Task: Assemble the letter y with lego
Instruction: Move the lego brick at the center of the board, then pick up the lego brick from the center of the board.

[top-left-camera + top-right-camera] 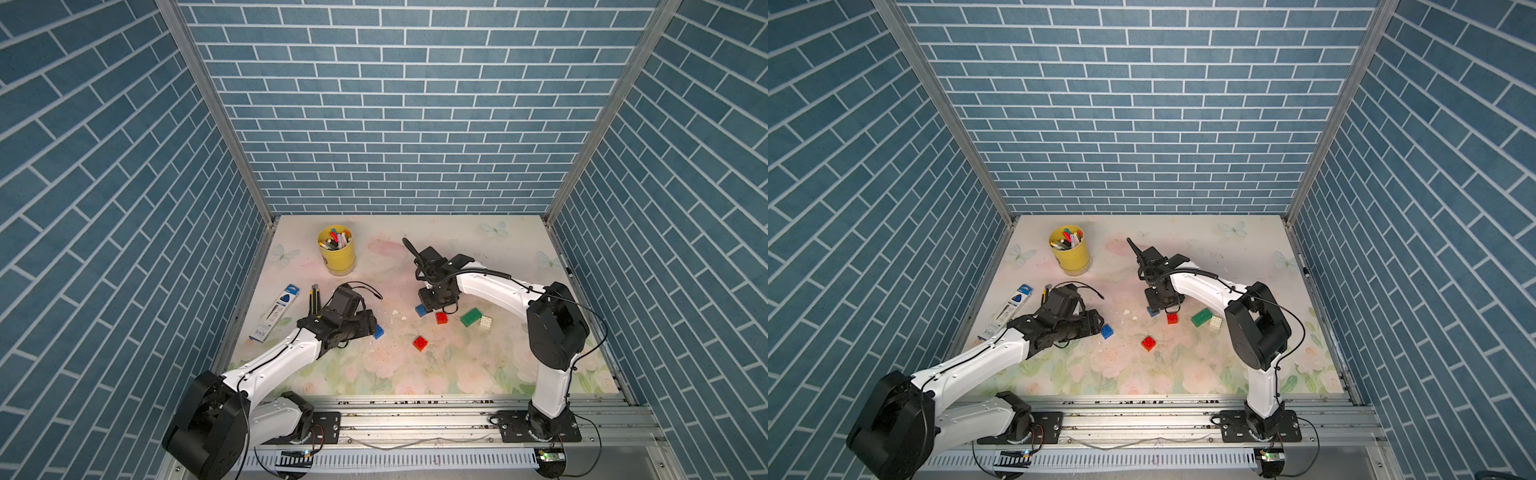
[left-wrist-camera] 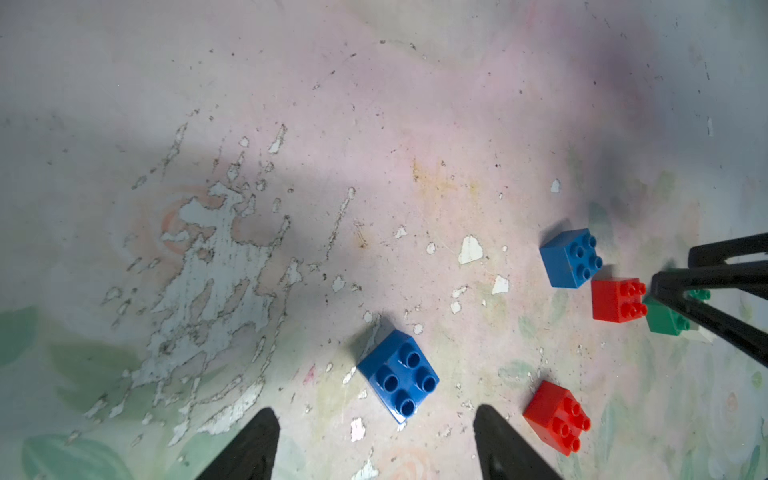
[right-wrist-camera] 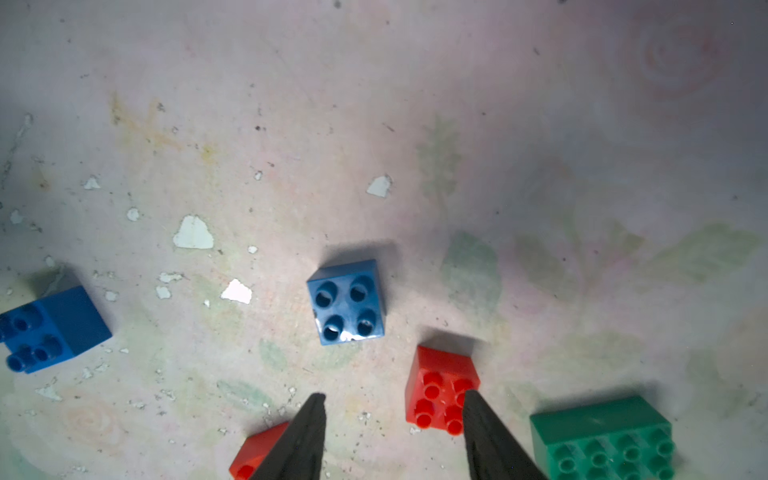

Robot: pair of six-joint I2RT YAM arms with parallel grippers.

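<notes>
Both top views: six loose bricks lie unjoined on the table [image 1: 457, 374].
Left gripper [image 2: 376, 410], fingers spread and empty, by a blue brick [image 1: 378, 331]; a red brick [image 1: 420, 343]; second blue brick [image 1: 421, 310]; right gripper [image 3: 392, 394], parted and empty; second red brick [image 1: 441, 318]; green brick [image 1: 471, 317] just beside white brick [image 1: 485, 321].

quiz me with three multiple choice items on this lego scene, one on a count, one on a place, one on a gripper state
1. How many red bricks are there? A one B two C four
2. The white brick lies: A beside the green brick B in the yellow cup C stacked on a red brick
3. The right gripper is: A shut on a blue brick B open and empty C shut on the green brick

1 B: both top views show two separate red squares.
2 A: the white brick sits against the green brick's side.
3 B: the right wrist view shows its fingers apart with no brick held between them.
</notes>
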